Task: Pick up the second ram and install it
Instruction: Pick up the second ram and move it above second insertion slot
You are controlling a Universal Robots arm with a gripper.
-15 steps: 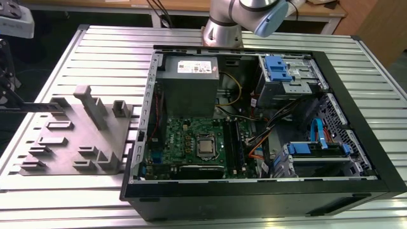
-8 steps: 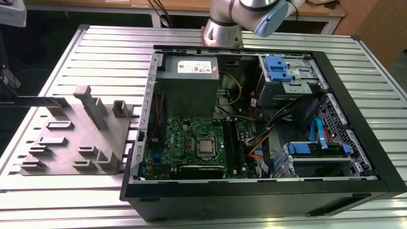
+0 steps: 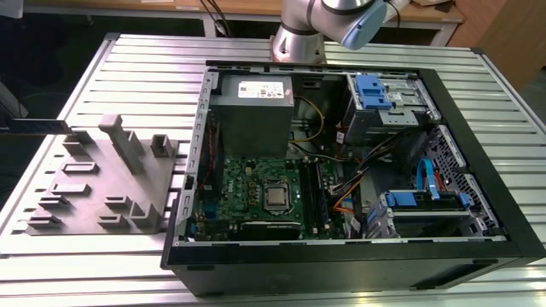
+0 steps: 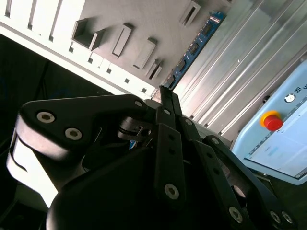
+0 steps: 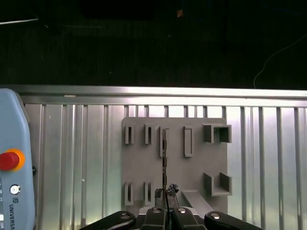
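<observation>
Blue-green ram [image 4: 194, 48] juts out ahead of the gripper [image 4: 165, 93], its jaws pinching one end, above a grey fixture [image 5: 196, 172] on the worktop [image 5: 268, 167]. Probably light, stiff and fragile; best gripped by its flat faces.

A robotics lab or test workshop. A slotted aluminium table [image 3: 102, 64] of the kind used for bolting down rigs carries an open PC case [image 3: 341, 268] with its board, drive cages and cables bare. Beside it, toward the edge at the exterior view's left, sits a grey fixture [image 3: 94, 185] of slots and pockets. A robot arm [image 3: 298, 38] rises from the table's far edge. In both wrist views its gripper [image 5: 165, 207] is closed on a ram [image 5: 164, 158] over that fixture. A teach pendant [image 5: 14, 158] with a red stop button [image 5: 9, 159] lies at the table's edge. Wooden benches [image 3: 128, 5] stand behind the table.
</observation>
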